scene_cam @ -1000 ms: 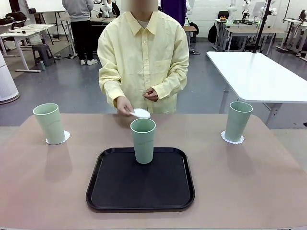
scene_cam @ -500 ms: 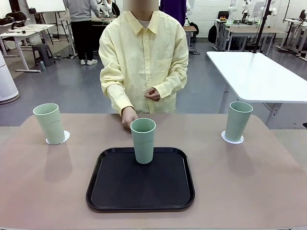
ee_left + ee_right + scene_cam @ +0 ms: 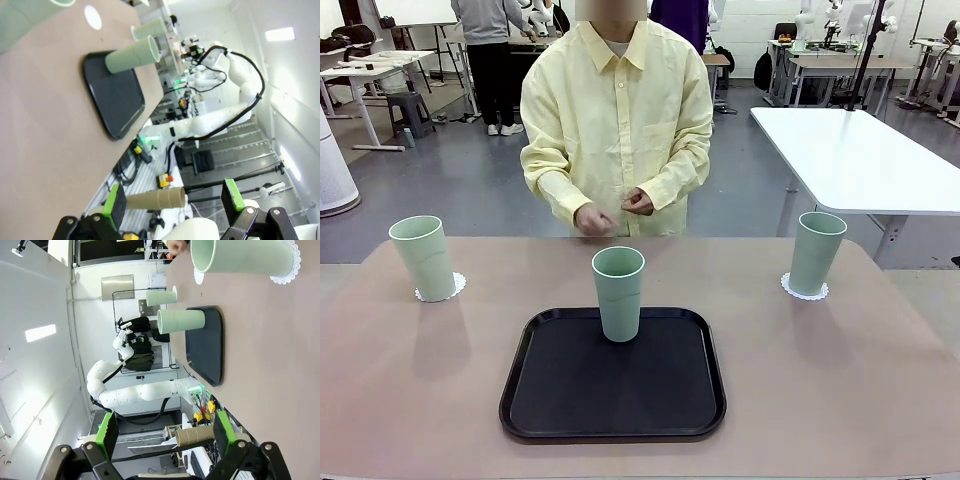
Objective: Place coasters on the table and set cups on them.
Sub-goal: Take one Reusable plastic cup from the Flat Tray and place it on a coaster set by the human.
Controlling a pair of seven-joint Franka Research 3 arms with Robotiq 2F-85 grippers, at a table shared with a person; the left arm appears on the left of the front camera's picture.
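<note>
White paper just went down: the coaster [image 3: 93, 16] the person carried a second ago now lies bare on the counter [image 3: 840, 380], just beyond the far edge of the black tray [image 3: 570, 390]. The hand [image 3: 592, 219] has pulled back to the shirt. The left cup [image 3: 423, 257] and right cup [image 3: 817, 251] already stand on theirs, so the middle cup [image 3: 619, 293], upright on the tray, looks like your last one. Left claw [image 3: 175, 197] and right claw [image 3: 164, 430] both hang with fingers apart, holding nothing.
</note>
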